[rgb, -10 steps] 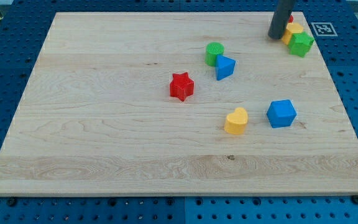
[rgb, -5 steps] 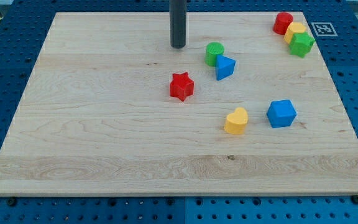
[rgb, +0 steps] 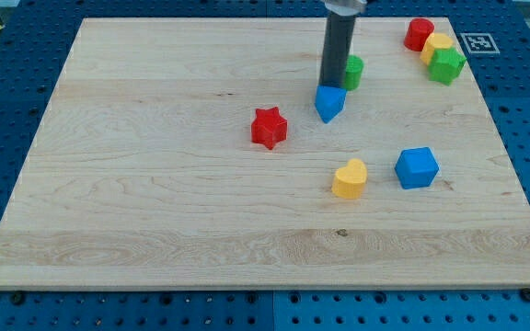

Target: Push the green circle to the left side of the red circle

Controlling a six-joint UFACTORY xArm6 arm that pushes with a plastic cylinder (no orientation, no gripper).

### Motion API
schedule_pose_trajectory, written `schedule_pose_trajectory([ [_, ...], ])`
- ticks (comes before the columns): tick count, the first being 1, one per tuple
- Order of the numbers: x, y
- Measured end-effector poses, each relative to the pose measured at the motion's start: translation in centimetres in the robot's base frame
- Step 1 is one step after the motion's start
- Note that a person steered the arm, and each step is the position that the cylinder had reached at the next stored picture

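Observation:
The green circle [rgb: 352,71] lies at the upper middle of the wooden board, partly hidden behind my rod. My tip [rgb: 332,84] is right against its left side, just above the blue triangle [rgb: 329,103]. The red circle [rgb: 420,33] sits in the top right corner, well to the right of the green circle, next to a yellow block [rgb: 435,45] and a green star-like block [rgb: 447,65].
A red star [rgb: 269,127] lies left of the blue triangle. A yellow heart [rgb: 350,178] and a blue cube [rgb: 417,167] lie lower on the right. The board's top right edge [rgb: 449,20] is close to the corner cluster.
My tip swept from the top right corner to the left, then came back right against the green circle, which slid right and a little up. The blue triangle shifted slightly.

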State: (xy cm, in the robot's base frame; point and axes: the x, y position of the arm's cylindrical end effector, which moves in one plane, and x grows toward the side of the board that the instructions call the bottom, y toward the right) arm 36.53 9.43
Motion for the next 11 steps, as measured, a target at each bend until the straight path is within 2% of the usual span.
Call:
schedule_pose_trajectory([
  [1,0.3,2.8],
  [3,-5.8,2.4],
  [4,-4.8,2.4],
  [5,-2.7,-1.3],
  [6,-4.0,-3.5],
  [8,-9.2,3.0],
  [9,-9.6,4.8],
  [11,-9.8,-3.2],
])
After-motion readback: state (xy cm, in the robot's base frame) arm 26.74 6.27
